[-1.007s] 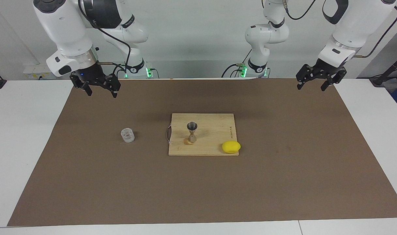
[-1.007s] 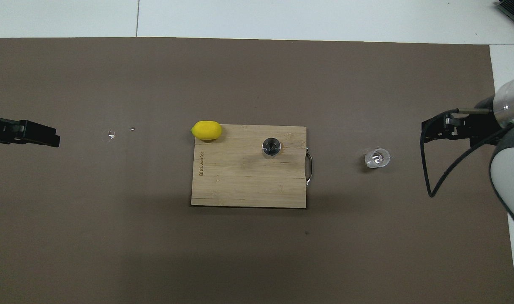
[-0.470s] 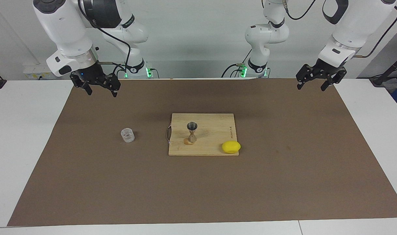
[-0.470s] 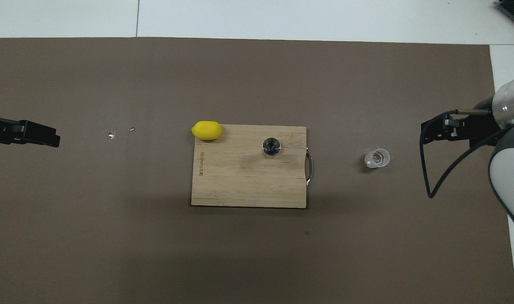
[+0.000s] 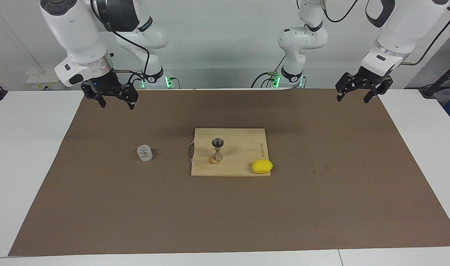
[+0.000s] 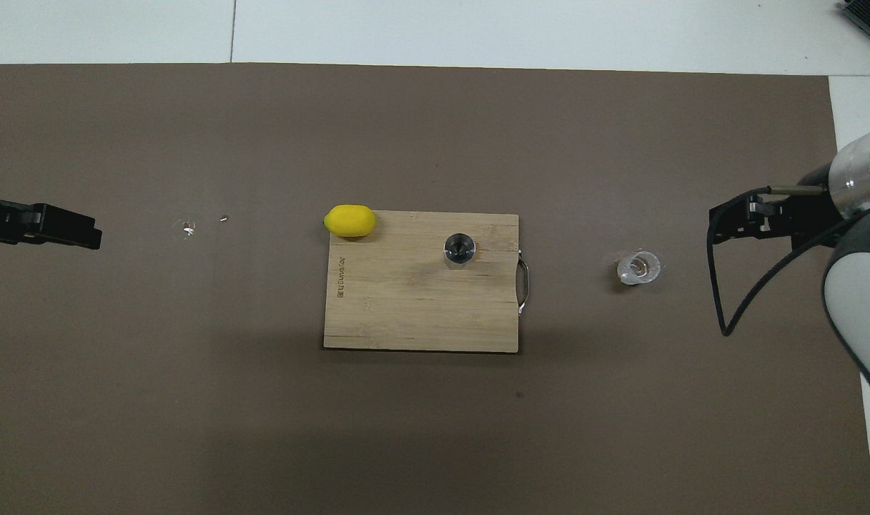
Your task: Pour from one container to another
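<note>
Facing view shows my brown mat, then the bamboo cutting board bearing the upright steel jigger, the clear cup beside it toward my right arm's end. My right gripper and left gripper hang wide, empty, near the mat's corners. I reckon the slick cup could slip, or a nudge topple the narrow-waisted jigger.

Right gripper crept toward table middle (slightly)

The clear cup stands alone on the mat, approachable from every side; the lemon crowds the board's corner near the jigger.
</note>
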You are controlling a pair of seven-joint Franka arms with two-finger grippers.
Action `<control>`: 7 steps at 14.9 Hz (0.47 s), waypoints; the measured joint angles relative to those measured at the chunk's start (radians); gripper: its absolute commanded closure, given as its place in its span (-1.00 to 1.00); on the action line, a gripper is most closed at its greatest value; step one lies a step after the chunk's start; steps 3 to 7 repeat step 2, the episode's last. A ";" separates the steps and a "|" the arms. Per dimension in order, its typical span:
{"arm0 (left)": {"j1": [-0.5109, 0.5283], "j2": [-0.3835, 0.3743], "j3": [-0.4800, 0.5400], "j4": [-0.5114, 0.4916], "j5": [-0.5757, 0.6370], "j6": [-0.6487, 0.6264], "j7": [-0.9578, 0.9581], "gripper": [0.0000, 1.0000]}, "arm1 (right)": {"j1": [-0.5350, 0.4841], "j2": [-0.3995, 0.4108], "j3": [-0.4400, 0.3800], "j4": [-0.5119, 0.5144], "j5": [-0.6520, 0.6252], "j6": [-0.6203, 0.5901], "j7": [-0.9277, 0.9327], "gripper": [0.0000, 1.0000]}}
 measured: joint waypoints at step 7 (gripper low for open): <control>0.000 0.000 0.000 0.000 0.000 0.000 0.000 -1.00 | 0.001 0.000 0.002 -0.001 0.000 0.003 0.000 -1.00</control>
